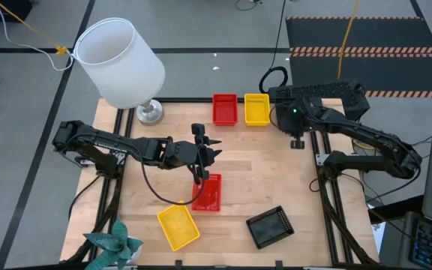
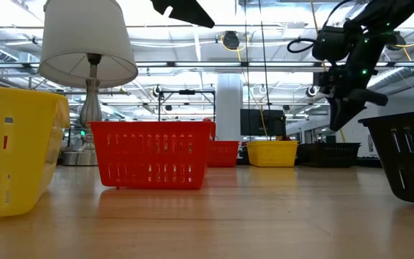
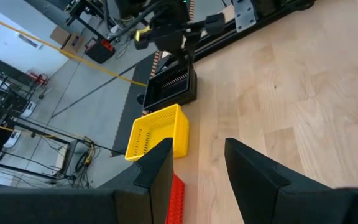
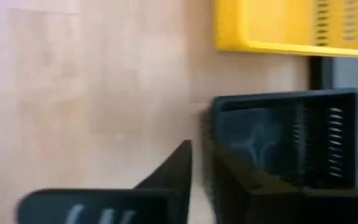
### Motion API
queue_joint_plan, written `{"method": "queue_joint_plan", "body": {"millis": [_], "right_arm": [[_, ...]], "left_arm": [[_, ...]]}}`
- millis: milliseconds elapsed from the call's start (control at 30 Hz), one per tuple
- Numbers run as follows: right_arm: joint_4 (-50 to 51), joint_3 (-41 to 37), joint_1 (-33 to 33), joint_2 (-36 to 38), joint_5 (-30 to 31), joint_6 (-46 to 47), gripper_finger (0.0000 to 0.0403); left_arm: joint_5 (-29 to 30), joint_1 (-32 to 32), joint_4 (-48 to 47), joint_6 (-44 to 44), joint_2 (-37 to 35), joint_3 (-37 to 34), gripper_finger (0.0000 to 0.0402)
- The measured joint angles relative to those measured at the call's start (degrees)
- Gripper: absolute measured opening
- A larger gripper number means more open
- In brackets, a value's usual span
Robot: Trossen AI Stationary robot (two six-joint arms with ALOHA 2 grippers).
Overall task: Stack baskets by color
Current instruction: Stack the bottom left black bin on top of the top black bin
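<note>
Three baskets stand along the far edge: a red one [image 1: 224,109], a yellow one [image 1: 256,109] and a black one [image 4: 284,137] beside it. Nearer stand a red basket [image 1: 207,193], a yellow one [image 1: 178,226] and a black one [image 1: 270,226]. My left gripper [image 1: 210,154] hovers open over the table's middle, just beyond the near red basket, with nothing between its fingers [image 3: 157,165]. My right gripper [image 4: 199,149] hangs above the far black basket's near wall, clear of it in the low view [image 2: 340,119]. Its fingers point down, almost shut, with nothing between them.
A white lamp [image 1: 118,64] stands at the far left corner. A green plant [image 1: 115,244] sits at the near left corner. Bare wood lies between the far row of baskets and the near group.
</note>
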State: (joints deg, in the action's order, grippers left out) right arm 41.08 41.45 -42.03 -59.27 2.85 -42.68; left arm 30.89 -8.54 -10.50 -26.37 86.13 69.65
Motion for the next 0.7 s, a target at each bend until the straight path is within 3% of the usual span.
{"method": "queue_joint_plan", "body": {"millis": [100, 433, 700], "right_arm": [[3.2, 0.0, 1.2, 0.0, -0.1, 0.0, 0.0007], [2.9, 0.0, 0.9, -5.9, 0.2, 2.2, 0.0002], [-2.6, 0.0, 0.6, -14.2, 10.0, 3.2, 0.0001]], "left_arm": [[0.0, 0.0, 0.0, 0.0, 0.0, 0.0, 0.0147], [0.0, 0.0, 0.1, 0.7, 0.0, 0.0, 0.0147], [0.0, -0.2, 0.0, 1.0, 0.0, 0.0, 0.0147]]}}
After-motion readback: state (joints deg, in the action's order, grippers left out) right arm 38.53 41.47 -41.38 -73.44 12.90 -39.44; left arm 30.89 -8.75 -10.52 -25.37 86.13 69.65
